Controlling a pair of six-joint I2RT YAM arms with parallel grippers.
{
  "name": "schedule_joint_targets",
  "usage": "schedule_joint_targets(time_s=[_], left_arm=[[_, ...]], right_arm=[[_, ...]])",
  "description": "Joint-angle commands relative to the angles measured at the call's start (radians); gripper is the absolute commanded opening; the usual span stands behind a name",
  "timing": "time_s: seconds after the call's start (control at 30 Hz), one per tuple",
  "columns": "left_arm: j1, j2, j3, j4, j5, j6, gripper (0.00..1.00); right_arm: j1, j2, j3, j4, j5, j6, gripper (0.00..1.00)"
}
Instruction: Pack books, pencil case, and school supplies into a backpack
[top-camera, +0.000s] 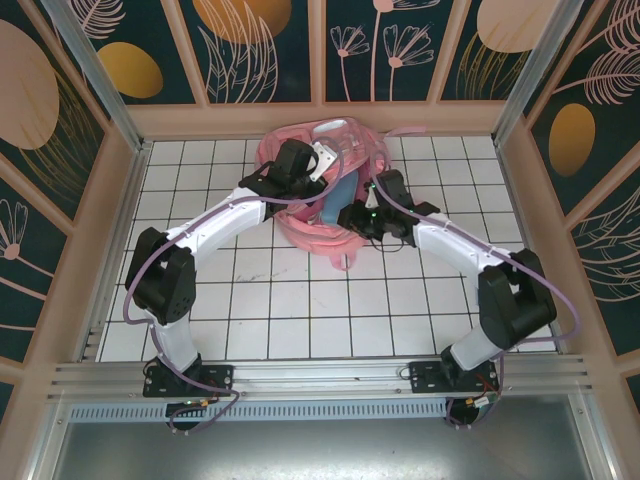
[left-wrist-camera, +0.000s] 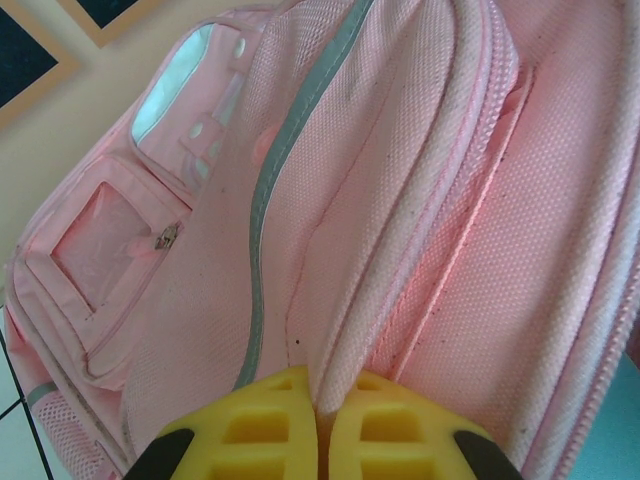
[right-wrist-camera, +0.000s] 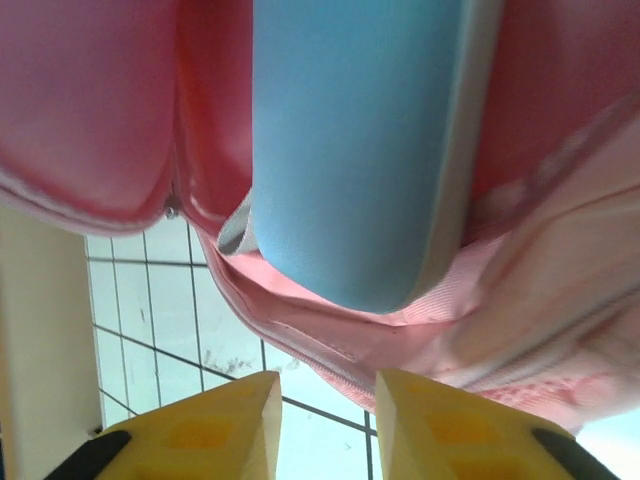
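Observation:
The pink backpack (top-camera: 345, 140) lies at the far middle of the table with its mouth facing the arms. My left gripper (top-camera: 318, 170) is shut on a fold of the backpack's zipper edge (left-wrist-camera: 400, 220), pinched between the yellow fingertips (left-wrist-camera: 270, 425). The light blue pencil case (top-camera: 343, 195) sits part-way inside the opening, its rounded end (right-wrist-camera: 350, 150) sticking out over the lower lip. Just in front of that end, my right gripper (right-wrist-camera: 328, 410) is open with nothing between its fingers and is not touching the case. The books are out of view.
White tiled tabletop (top-camera: 300, 300) stretches between the backpack and the arm bases. Wooden walls (top-camera: 110, 250) close in the left, right and far sides. A pink strap (top-camera: 340, 255) trails from the backpack toward the near side.

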Motion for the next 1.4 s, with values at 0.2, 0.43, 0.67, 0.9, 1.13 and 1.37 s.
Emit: schedule_joint_targets(time_s=[0.2, 0.43, 0.67, 0.9, 1.13, 1.37], left_arm=[[0.008, -0.031, 0.057, 0.056, 0.021, -0.038, 0.0], [0.007, -0.04, 0.049, 0.046, 0.05, -0.046, 0.0], [0.008, -0.027, 0.059, 0.032, 0.127, -0.087, 0.0], [0.007, 0.009, 0.102, -0.001, 0.244, -0.128, 0.0], [0.008, 0.061, 0.137, -0.035, 0.429, -0.173, 0.0], [0.008, 0.112, 0.193, 0.026, 0.59, -0.312, 0.0]], right_arm=[[0.03, 0.084, 0.024, 0.057, 0.136, 0.041, 0.2], [-0.018, 0.167, 0.051, 0.289, 0.324, 0.013, 0.19], [-0.049, 0.223, 0.054, 0.484, 0.301, 0.037, 0.19], [-0.101, 0.166, -0.079, 0.627, 0.174, 0.096, 0.2], [-0.135, -0.082, -0.28, 0.494, 0.152, 0.075, 0.39], [-0.163, -0.318, -0.359, 0.22, 0.287, 0.054, 0.56]])
